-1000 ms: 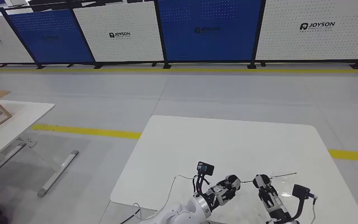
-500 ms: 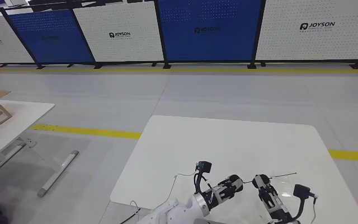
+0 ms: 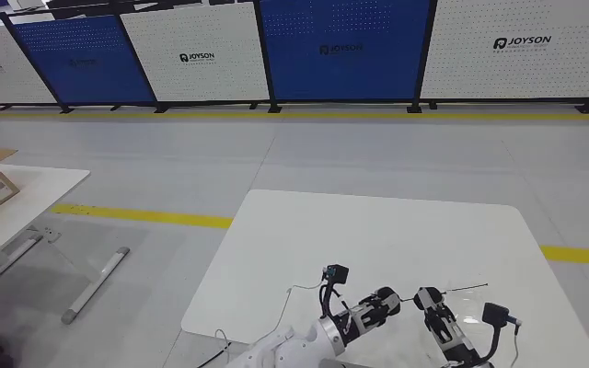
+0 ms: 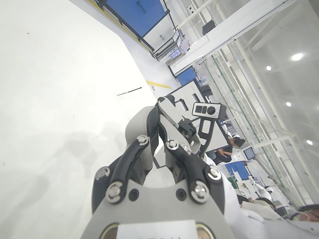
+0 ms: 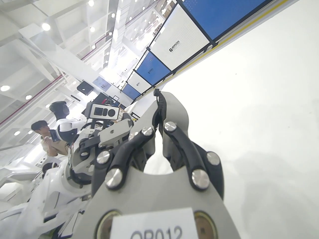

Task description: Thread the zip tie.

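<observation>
A thin black zip tie (image 3: 465, 289) lies flat on the white table (image 3: 368, 230) near its front right; it also shows as a short dark line (image 4: 129, 91) in the left wrist view. My right gripper (image 3: 423, 294) is just to the left of the tie, apart from it, with its fingers pressed together (image 5: 157, 95). A small black tip pokes out at their end; I cannot tell what it is. My left gripper (image 3: 390, 296) sits close beside the right one, also shut (image 4: 156, 108), with nothing seen in it.
Both arms work at the table's front edge. A thin pale cable (image 3: 304, 290) lies by the left arm near the front left edge. The far half of the tabletop is bare. Another table (image 3: 28, 193) stands off to the left across the floor.
The left arm's wrist has shifted slightly, and the right gripper has edged a little toward it. The zip tie has not moved.
</observation>
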Available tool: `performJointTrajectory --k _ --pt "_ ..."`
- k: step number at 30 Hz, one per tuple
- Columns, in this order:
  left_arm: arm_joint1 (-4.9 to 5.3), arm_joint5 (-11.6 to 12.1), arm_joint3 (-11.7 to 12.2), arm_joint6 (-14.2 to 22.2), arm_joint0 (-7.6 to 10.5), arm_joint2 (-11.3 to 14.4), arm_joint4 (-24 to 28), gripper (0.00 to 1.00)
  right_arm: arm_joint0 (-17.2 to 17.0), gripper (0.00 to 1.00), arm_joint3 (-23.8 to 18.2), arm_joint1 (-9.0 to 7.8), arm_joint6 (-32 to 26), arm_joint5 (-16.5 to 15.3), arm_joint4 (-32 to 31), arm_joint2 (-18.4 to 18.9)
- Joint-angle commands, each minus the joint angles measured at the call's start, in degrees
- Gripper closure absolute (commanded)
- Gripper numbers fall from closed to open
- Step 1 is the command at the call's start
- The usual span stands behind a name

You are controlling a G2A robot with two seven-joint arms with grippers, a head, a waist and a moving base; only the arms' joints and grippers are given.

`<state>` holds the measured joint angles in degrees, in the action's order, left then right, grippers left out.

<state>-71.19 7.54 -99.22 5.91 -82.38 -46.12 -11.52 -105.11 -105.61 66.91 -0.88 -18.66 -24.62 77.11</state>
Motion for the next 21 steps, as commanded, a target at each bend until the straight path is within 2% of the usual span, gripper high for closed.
performJointTrajectory --k 1,4,7,10,15,21 --pt "-0.03 1.9 0.4 1.2 0.16 -0.5 3.5 1.0 0.2 1.0 0.1 0.04 0.0 0.3 0.2 -0.1" --pt "0.06 3.5 1.0 2.7 0.38 -1.0 5.6 1.0 0.6 1.0 0.4 0.12 -0.6 0.3 0.5 -0.4" --pt "0.13 3.7 1.1 3.0 0.32 -1.2 5.5 1.0 1.1 1.0 0.6 0.19 -1.3 0.3 0.4 -1.0" --pt "0.17 3.4 1.1 2.6 0.26 -1.4 5.0 1.0 1.4 1.0 0.7 0.29 -1.7 0.0 1.0 -1.5" --pt "0.18 1.5 1.0 1.1 0.06 -1.4 3.0 1.0 1.2 1.0 0.3 0.23 -2.8 -0.8 3.1 -0.7" --pt "0.08 1.6 1.0 0.6 0.12 -1.3 2.9 1.0 0.9 1.0 0.3 0.21 -2.8 -0.8 4.4 0.1"
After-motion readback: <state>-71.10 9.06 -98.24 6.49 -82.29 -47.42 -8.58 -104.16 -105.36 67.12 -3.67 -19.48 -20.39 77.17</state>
